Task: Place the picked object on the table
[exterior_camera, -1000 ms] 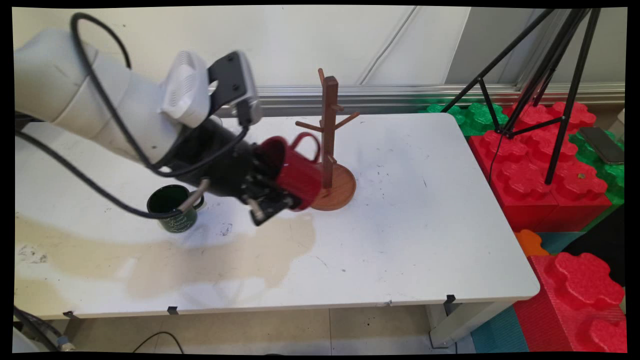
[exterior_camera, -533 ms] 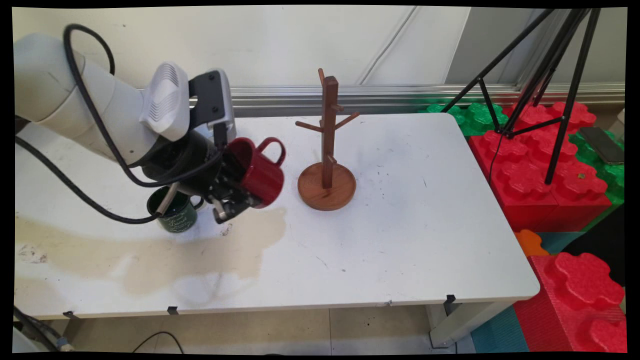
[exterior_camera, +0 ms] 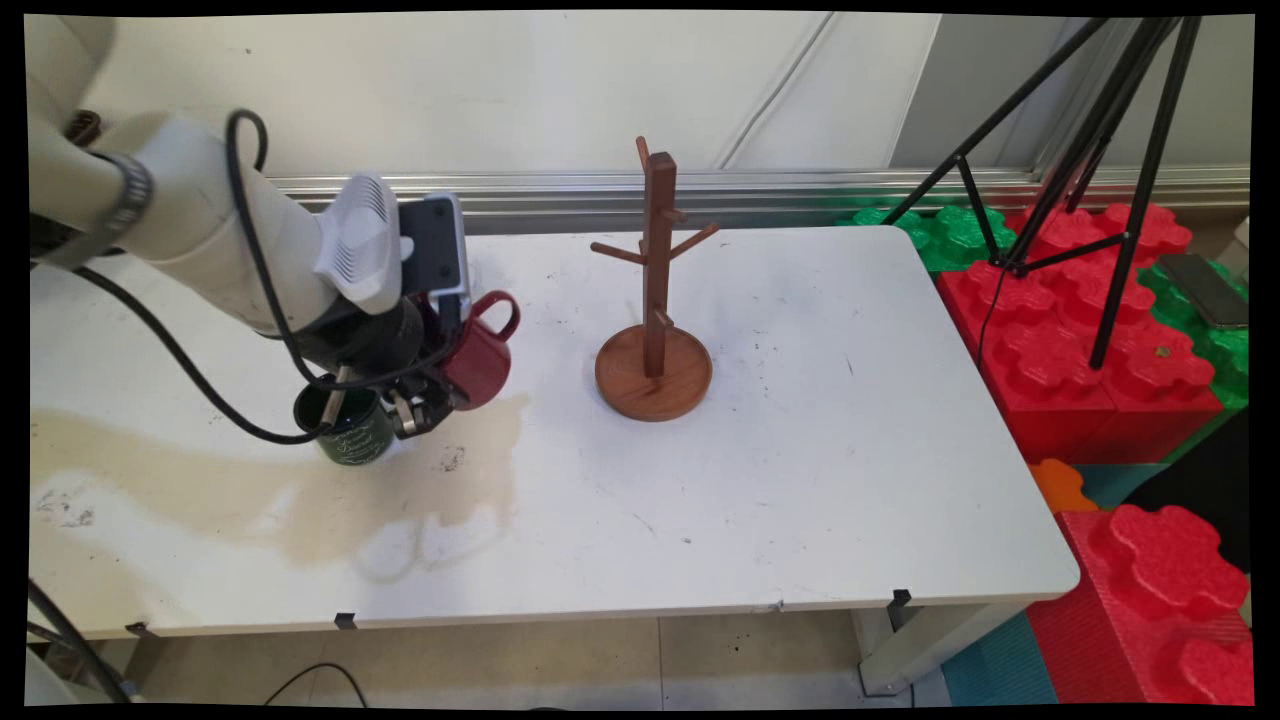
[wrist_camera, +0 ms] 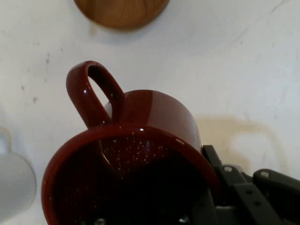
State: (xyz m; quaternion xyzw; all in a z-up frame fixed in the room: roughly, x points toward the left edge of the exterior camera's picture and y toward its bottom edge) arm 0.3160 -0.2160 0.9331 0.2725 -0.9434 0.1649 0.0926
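**Robot arm grips red mug beside green mug on white table**

Main view: The white arm reaches in from the upper left, its black gripper [exterior_camera: 428,400] closed on the rim of a red mug [exterior_camera: 478,352], which is tilted with its handle pointing up and to the right. The mug sits low over the white table [exterior_camera: 800,450]; whether it touches the surface cannot be told. Just to the gripper's left stands a dark green mug [exterior_camera: 352,428], upright, with pale lettering on its side, partly hidden by the arm and a looping black cable [exterior_camera: 215,405]. A wooden mug tree [exterior_camera: 655,300] with a round base stands apart to the right, its pegs bare. A tan shadow [exterior_camera: 300,500] spreads across the table's near left. Red and green foam blocks [exterior_camera: 1090,340] and a black tripod [exterior_camera: 1090,150] occupy the floor to the right of the table.

Hand view: The red mug [wrist_camera: 131,159] fills the lower frame, mouth toward the camera, its handle at the upper left. One black finger [wrist_camera: 220,173] presses the outside of the rim on the right. The mug tree's round base [wrist_camera: 121,11] shows at the top edge, and part of a white mug [wrist_camera: 14,183] at the left edge.
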